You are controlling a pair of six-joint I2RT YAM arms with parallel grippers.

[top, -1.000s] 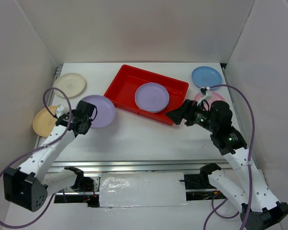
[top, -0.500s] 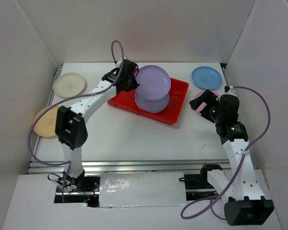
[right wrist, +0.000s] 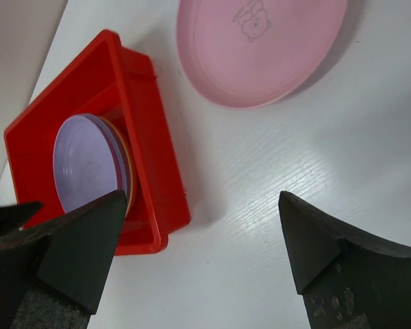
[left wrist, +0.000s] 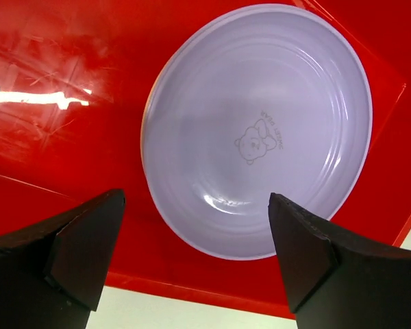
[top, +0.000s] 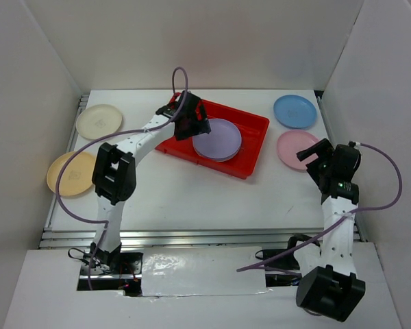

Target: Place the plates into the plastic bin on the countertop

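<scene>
Plainly, the pink plate [right wrist: 260, 48] lies just ahead of the right gripper [right wrist: 200, 202], spread and empty, while the left gripper [left wrist: 195, 202], also spread, hangs over the plastic bin [left wrist: 41, 55].

The left arm [top: 138, 139] reaches toward one o'clock, left gripper [top: 197, 129] spread wide; the right arm [top: 339, 223] stands at four o'clock, right gripper [top: 313, 151] agape, facing ten o'clock.

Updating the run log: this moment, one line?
left hand open over purple plate in bin; right hand open by pink plate; outside: cream plate, orange plate, blue plate
</scene>
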